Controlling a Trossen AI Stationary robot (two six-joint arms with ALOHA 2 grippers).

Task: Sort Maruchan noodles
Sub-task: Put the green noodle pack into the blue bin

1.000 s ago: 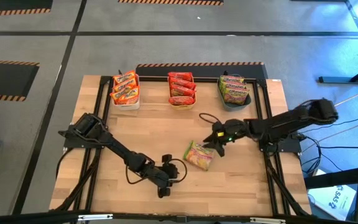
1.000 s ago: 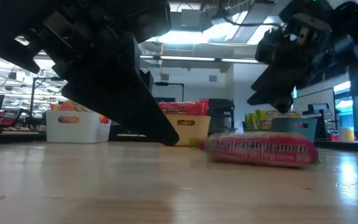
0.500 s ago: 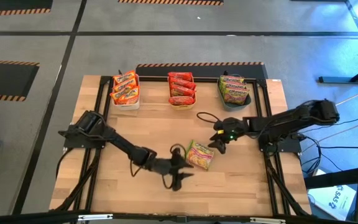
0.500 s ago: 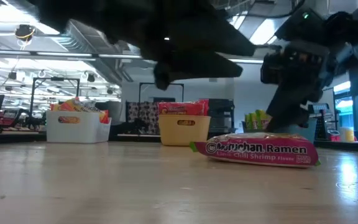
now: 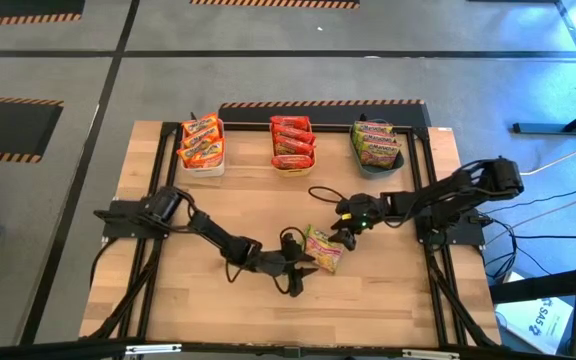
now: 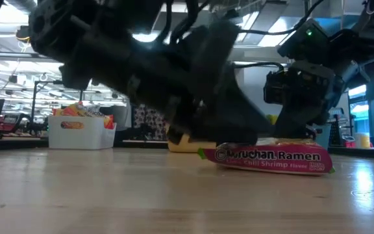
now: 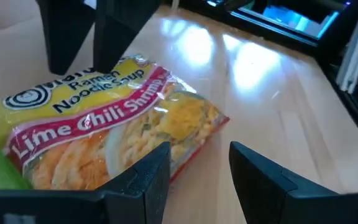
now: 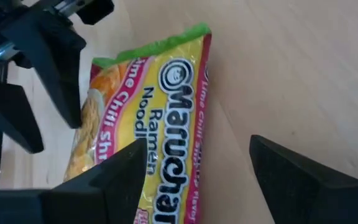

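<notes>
One green-yellow Lime Chili Shrimp Maruchan packet (image 5: 321, 247) lies flat, front up, on the wooden table, right of its middle. My left gripper (image 5: 303, 270) is open at the packet's near-left end; in the left wrist view the packet (image 7: 104, 124) lies just ahead of its fingers. My right gripper (image 5: 340, 232) is open over the packet's far-right end, with the packet (image 8: 154, 118) below and ahead of it. In the low view the packet (image 6: 268, 156) sits between both grippers. Other packets fill three bins at the far edge.
A white bin (image 5: 202, 146) holds orange-yellow packets, a pale yellow bin (image 5: 293, 146) red ones, and a grey-blue bin (image 5: 378, 146) green-yellow ones, in a row along the far edge. Black rails (image 5: 431, 200) frame the table. Bare wood (image 5: 208, 310) lies near and left.
My left gripper has swung from the table's near middle toward the right, up to the packet's near-left end, turning as it went. My right gripper has shifted a little left and lower over the packet's far-right end. The packet has kept its place.
</notes>
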